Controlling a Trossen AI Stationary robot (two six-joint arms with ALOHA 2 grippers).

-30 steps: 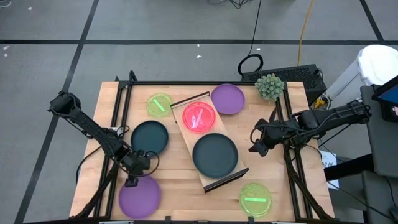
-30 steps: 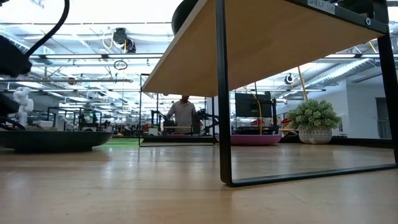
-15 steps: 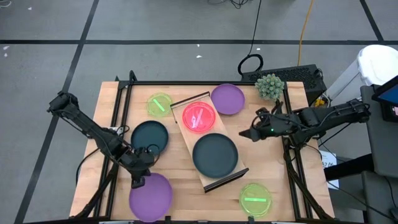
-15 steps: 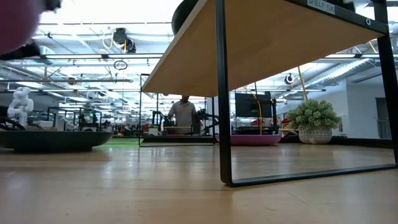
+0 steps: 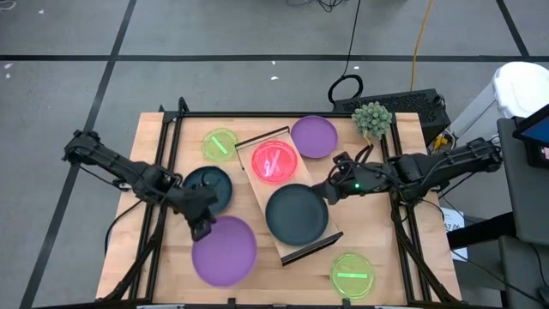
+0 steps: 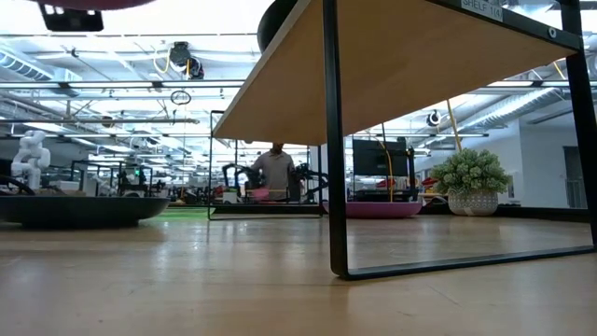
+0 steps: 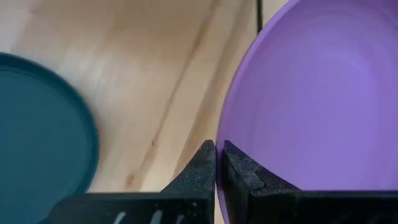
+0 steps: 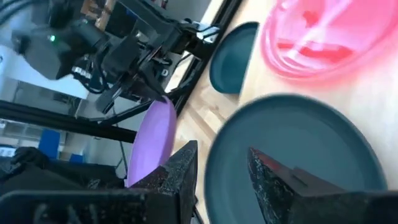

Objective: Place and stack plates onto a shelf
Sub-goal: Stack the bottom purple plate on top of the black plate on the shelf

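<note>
My left gripper (image 5: 202, 227) is shut on a large purple plate (image 5: 225, 251) held above the table's near left part; the left wrist view shows its fingers closed on that plate (image 7: 311, 99). My right gripper (image 5: 321, 194) is open and hovers beside the right edge of a dark teal plate (image 5: 296, 215) lying flat on the shelf (image 5: 256, 192). The pink-red plates (image 5: 274, 161) lie on the shelf's far half. On the table lie another purple plate (image 5: 313, 136), another teal plate (image 5: 208, 187) and two green plates (image 5: 220, 144) (image 5: 352, 275). My left gripper pinches the purple plate's rim (image 7: 222, 127) between its two fingers, at the plate's far left edge. The fingers (image 7: 200, 167) come slanting from the table's left. The plate is lifted clear of the table and sits about level.
A small potted plant (image 5: 371, 118) stands at the table's far right corner. In the low view the shelf (image 6: 420, 56) stands raised on thin dark legs (image 6: 329, 140). A person (image 6: 275, 172) stands far off in the room. Bare wood shows between the shelf and the near green plate.
My left gripper rose and moved right toward the shelf, lifting the purple plate clear of the near left corner. My right gripper swung from the table's right edge leftward, to the teal plate on the shelf.
</note>
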